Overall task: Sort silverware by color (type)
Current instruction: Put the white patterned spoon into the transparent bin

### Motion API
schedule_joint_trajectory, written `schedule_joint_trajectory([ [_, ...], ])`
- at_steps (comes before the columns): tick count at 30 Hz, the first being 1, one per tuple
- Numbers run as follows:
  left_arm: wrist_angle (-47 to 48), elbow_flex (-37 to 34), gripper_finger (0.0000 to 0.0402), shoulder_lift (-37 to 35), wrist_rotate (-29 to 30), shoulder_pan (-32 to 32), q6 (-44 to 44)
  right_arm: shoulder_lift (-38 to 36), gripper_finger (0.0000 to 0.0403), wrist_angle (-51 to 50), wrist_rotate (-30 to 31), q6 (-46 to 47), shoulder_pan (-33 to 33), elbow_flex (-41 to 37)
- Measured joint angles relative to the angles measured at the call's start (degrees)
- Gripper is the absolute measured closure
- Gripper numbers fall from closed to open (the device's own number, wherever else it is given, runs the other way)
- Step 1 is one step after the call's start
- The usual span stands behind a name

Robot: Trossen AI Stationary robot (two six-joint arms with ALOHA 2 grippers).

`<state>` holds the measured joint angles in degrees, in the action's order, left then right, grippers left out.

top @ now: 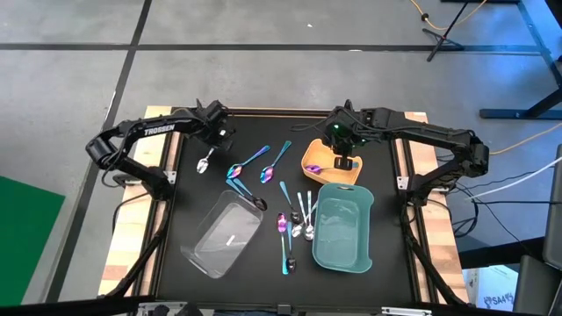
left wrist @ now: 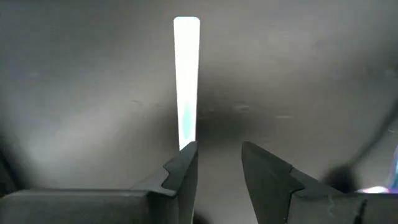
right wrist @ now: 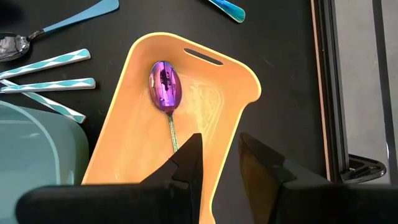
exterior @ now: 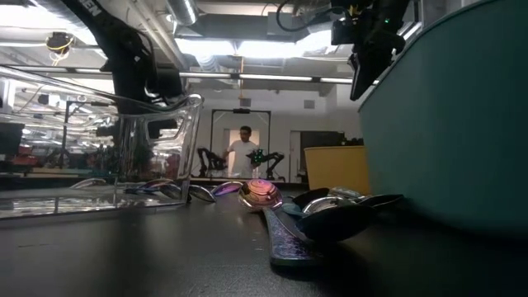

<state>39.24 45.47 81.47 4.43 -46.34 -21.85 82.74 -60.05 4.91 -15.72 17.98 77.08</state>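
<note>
Iridescent blue-purple handle (exterior: 285, 239) is seen closest in the low view, lying flat on the black table (exterior: 124, 256). A pink-purple spoon bowl (exterior: 262, 191) and a dark spoon head (exterior: 338, 216) lie just behind it. The teal tray (exterior: 445, 115) wall fills the right side; the clear tray (exterior: 157, 140) stands at the left. The right gripper (exterior: 367, 58) hangs above the teal tray's far edge. A person (exterior: 244, 153) is seen far off in the room.

High view: a cluster of silverware (top: 294, 224) is noted between the clear tray and the teal tray. Two iridescent spoons (top: 248, 162) lie further back, near the middle of the table. The left gripper (top: 213, 132) is placed at the rear left, just over the handle end of a silver spoon (top: 205, 161). The right gripper is held over the yellow tray (top: 312, 156), which lies just behind the teal tray.

Left wrist view: the fingers (left wrist: 183, 168) are seen apart with nothing between them. The silver spoon's handle runs out along the table from beside one fingertip; contact cannot be told.

Right wrist view: the fingers (right wrist: 189, 158) are parted, gap empty, above the yellow tray. One purple spoon (right wrist: 165, 87) lies inside that tray, its thin stem passing beneath one finger. Teal-patterned handles (right wrist: 56, 84) lie on the table beside the tray.
</note>
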Motion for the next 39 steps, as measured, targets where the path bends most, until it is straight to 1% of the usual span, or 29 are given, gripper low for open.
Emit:
schedule_joint_trajectory([
  [3, 0.02, 0.0, 0.0283, 1.11, 1.01, -0.3, 0.01, 0.0, 0.0313, 0.0, 0.0, -0.01, 0.0, 0.0],
  [10, 0.01, 0.0, 0.0283, 4.7, 1.02, -0.31, 1.88, 0.0, 0.0313, 0.0, 0.0, -0.01, 0.0, 0.0],
  [17, -0.02, 0.0, 0.0283, 8.08, 1.06, -0.31, 1.6, 0.0, 0.0313, 0.0, 0.0, -0.01, 0.02, 0.0],
  [27, -0.08, 0.13, 0.0285, 9.16, 0.95, -0.31, 1.49, 0.0, 0.0313, 0.0, 0.0, -0.01, 0.02, 0.0],
  [31, -0.07, 0.13, 0.0301, 9.18, 0.78, -0.31, 1.47, 0.0, 0.0313, 0.0, 0.0, -0.01, 0.02, 0.0],
  [39, -0.16, 0.07, 0.0353, 9.22, 0.6, -0.29, 1.42, 0.0, 0.0313, 0.0, 0.0, -0.01, 0.02, 0.0],
])
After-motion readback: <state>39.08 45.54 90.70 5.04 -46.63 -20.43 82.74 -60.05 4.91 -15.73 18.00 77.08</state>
